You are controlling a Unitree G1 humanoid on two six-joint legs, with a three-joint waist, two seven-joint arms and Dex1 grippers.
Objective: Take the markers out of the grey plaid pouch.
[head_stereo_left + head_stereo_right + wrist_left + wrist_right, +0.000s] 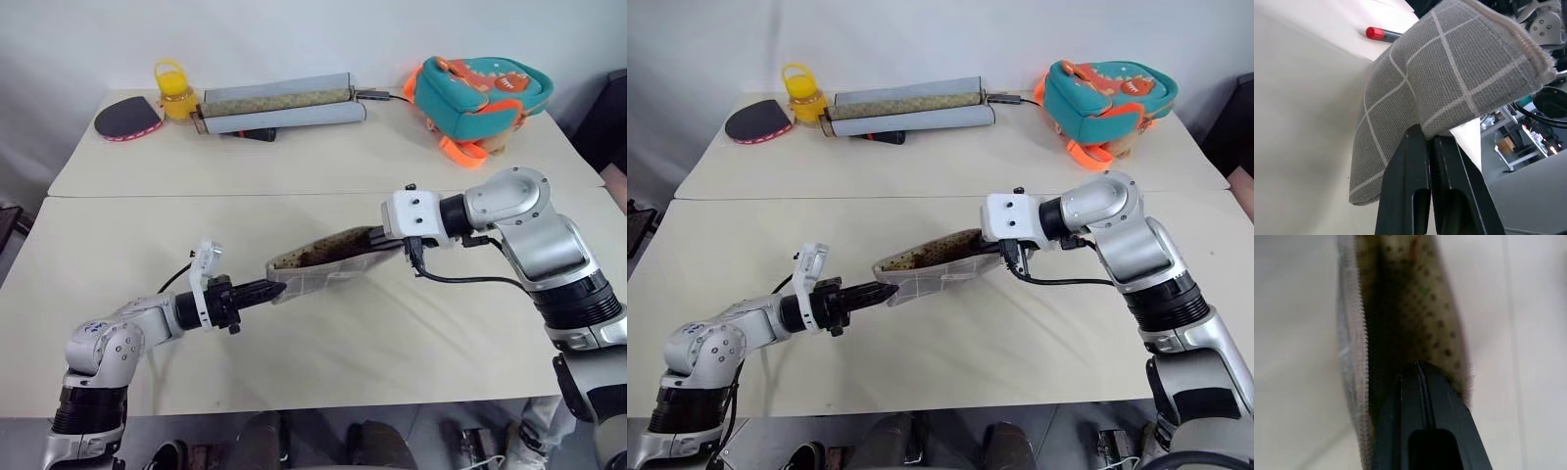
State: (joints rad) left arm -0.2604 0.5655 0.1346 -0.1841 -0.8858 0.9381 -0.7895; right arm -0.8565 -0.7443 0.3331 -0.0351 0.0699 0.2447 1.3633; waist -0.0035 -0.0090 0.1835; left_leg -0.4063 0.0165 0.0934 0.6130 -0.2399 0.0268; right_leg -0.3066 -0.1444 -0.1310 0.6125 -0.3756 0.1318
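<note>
Two cream tables (323, 323) stand end to end, the nearer one carrying the work and the farther one (323, 157) the clutter. On the far table, a teal-and-orange backpack (480, 93) sits near the right far corner. Long grey rolled mats (279, 105) lie along the far edge near the middle, with a dark red-tipped object (247, 134) just in front of them. A yellow jar with a loop handle (174, 96) stands beside the mats' left end, and a black table-tennis paddle with a red rim (127, 118) lies at the far left.

The grey plaid pouch (328, 257) hangs lifted above the middle of the near table, stretched between both arms, its mouth open upward so the brownish dotted lining shows. The right gripper (390, 238) reaches in from the right with its fingers closed together inside the mouth at that end; the right wrist view shows them (1422, 401) pressed against the lining beside the zipper teeth. The left gripper (272, 289) comes from the lower left, its fingers (1420, 166) pinched shut on the pouch's lower left corner fabric.

A faint green mark and a reddish streak show deep in the lining in the right wrist view; whether these are the markers cannot be told.
</note>
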